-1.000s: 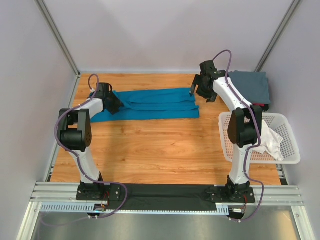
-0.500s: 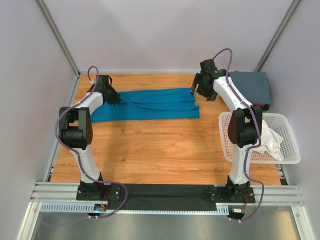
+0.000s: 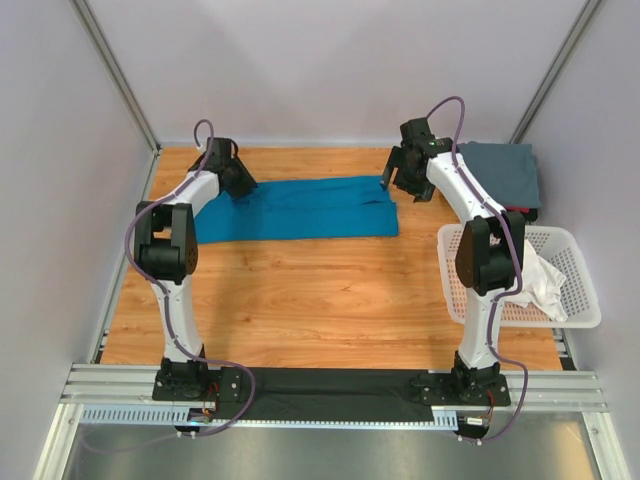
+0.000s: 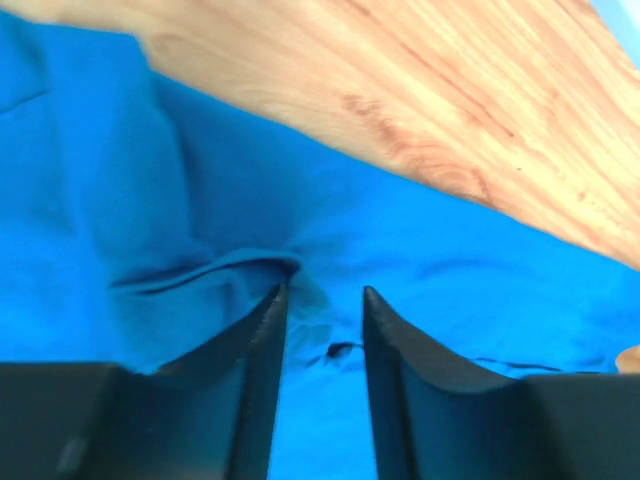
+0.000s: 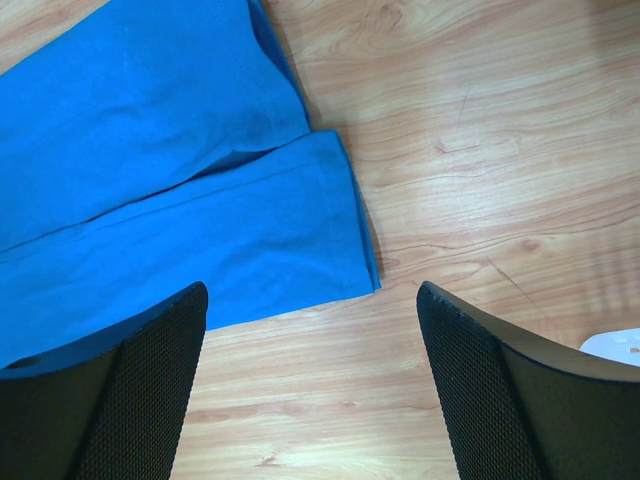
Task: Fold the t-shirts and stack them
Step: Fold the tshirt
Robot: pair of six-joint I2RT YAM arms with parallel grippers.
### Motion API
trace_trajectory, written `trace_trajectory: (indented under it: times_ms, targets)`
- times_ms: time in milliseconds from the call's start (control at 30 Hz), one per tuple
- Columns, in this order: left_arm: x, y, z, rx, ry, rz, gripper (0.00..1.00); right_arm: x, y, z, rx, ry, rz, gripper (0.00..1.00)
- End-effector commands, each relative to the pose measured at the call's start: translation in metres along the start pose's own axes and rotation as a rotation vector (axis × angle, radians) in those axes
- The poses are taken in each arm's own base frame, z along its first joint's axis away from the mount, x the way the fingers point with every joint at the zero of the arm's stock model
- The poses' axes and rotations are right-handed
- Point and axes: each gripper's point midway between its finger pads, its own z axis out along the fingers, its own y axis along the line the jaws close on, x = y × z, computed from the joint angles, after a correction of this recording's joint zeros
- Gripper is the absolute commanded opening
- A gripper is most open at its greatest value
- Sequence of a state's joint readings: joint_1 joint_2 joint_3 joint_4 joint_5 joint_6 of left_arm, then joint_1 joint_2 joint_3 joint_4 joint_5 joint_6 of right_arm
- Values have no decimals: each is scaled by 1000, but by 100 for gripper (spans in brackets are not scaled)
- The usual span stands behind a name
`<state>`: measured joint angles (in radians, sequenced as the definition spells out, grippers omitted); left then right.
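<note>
while the left gripper [image 4: 325, 292] sits jaws slightly parted, gripping nothing, on the far-left end of the teal shirt [image 3: 310, 207], a strip along the far side, pinch both layers there. right gripper [image 3: 403, 185] hangs wide open above the right hem: grab the corner, fold in sync.

No legible text, no labels, no brand marks, no numbers or signs readable in the overhead view or either wrist view
</note>
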<state>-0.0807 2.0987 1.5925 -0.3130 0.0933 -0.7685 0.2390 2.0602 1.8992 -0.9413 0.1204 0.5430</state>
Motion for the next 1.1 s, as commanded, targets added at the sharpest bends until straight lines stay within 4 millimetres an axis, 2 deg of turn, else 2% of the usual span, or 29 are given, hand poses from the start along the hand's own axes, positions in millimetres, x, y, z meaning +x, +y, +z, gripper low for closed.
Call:
trace_trajectory:
  times_ms: [0, 33, 133, 200, 267, 333, 367, 400, 433, 467, 500, 567, 667, 733, 767, 833, 900, 1067]
  targets:
    - [-13, -19, -1, 46, -21, 74, 45, -15, 4, -6, -16, -39, -8, 87]
    - [-14, -22, -1, 59, -23, 97, 48, -15, 4, -6, -16, -39, -8, 87]
    - [-17, -35, -2, 117, -21, 167, 68, -14, 6, -4, -23, -33, -7, 87]
    - [-20, -39, -6, 108, -34, 198, 70, -13, 7, -4, -27, -28, -6, 87]
    - [-27, -37, -22, 79, -68, 198, 70, -12, 10, -4, -43, -24, -7, 86]
    - [-28, -18, -30, -11, -105, 175, 71, -12, 13, -6, -64, -23, -11, 86]
    - [-35, -19, -48, -25, -141, 135, 74, -12, 20, -6, -101, -20, -13, 86]
    - [-29, 0, -50, -94, -153, 109, 75, -10, 23, -5, -119, -15, -29, 86]
    - [-34, 0, -66, -100, -189, 80, 77, -11, 26, -4, -134, -18, -36, 86]
    - [-33, 5, -69, -114, -203, 46, 79, -9, 35, -3, -179, -10, -46, 86]
    - [-25, 18, -69, -147, -203, 30, 79, -10, 39, -3, -192, -13, -58, 85]
    - [-28, 22, -79, -151, -234, -5, 80, -9, 46, 0, -210, -13, -75, 84]
    - [-24, 44, -80, -196, -239, -89, 81, -11, 50, 4, -217, -19, -89, 83]
    - [-15, 61, -73, -239, -211, -165, 81, -9, 53, 7, -220, -11, -89, 83]
    - [-18, 69, -71, -253, -209, -198, 81, -6, 53, 9, -219, -1, -90, 82]
    - [-15, 76, -60, -254, -186, -255, 81, -2, 52, 12, -215, 10, -88, 82]
    - [-16, 76, -52, -236, -180, -280, 81, 1, 51, 15, -209, 18, -88, 82]
    - [-30, 58, -28, -141, -205, -298, 80, 3, 48, 15, -195, 24, -89, 82]
